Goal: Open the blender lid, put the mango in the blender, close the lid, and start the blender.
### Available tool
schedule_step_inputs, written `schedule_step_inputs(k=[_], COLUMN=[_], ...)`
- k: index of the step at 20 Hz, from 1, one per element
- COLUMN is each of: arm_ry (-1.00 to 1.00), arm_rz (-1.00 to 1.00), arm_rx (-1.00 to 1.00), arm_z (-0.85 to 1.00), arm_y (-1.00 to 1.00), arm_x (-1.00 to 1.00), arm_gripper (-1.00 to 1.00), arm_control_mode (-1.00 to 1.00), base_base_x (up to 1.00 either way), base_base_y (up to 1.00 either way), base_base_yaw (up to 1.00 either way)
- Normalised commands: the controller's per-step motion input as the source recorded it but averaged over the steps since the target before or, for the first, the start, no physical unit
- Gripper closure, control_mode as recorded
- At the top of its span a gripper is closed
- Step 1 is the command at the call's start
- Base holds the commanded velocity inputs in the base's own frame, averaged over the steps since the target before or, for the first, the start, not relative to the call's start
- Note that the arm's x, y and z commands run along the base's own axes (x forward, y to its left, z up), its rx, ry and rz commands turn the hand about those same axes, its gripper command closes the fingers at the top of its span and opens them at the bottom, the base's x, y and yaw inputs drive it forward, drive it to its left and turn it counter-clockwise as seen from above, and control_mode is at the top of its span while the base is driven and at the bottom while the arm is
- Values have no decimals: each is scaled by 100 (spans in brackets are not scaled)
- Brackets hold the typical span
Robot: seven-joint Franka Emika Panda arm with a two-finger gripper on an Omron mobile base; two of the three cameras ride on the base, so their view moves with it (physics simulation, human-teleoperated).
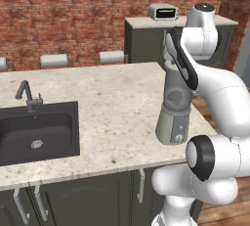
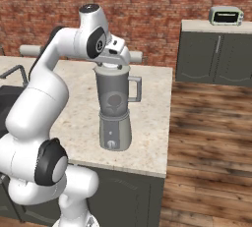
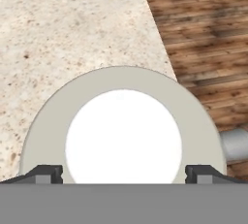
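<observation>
The blender (image 2: 115, 123) stands on the counter near its right edge, silver-grey base (image 1: 172, 124) below, smoky jar with side handle (image 2: 135, 89) above. The blender lid (image 3: 46, 126) sits flat on the jar, its white centre cap (image 3: 123, 138) facing the hand camera. My gripper (image 3: 123, 174) hangs straight down over the lid (image 2: 114, 67), open, one fingertip (image 3: 48, 173) on each side of the cap, slightly apart from it. A dim roundish shape (image 2: 114, 101) shows through the jar wall; it looks like the mango, but the smoky jar hides its colour.
The counter (image 1: 112, 107) runs left to a dark sink (image 1: 36, 132) with a faucet (image 1: 27, 95). Its right edge drops to a wooden floor (image 2: 211, 123). A toaster oven (image 2: 225, 15) sits on the far cabinet. Stools stand behind the counter.
</observation>
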Motion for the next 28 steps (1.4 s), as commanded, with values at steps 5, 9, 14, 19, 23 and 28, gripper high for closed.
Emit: schedule_step_inputs(k=[5,9,14,19,23,28], arm_ry=[0,0,0,0,0,0], arm_rz=[0,0,0,0,0,0], arm_rx=[0,-1,0,0,0,0], arm_z=[-3,-26,-17,6,23,14], arm_y=[2,10,2,0,0,0], arm_x=[0,0,0,0,-6,-6], arm_gripper=[-100,-100,-100,-100,-100,-100], arm_control_mode=[-100,-100,-100,-100,-100,-100], base_base_x=[0,0,0,0,0,0], base_base_y=[0,0,0,0,0,0], base_base_yaw=[0,0,0,0,0,0])
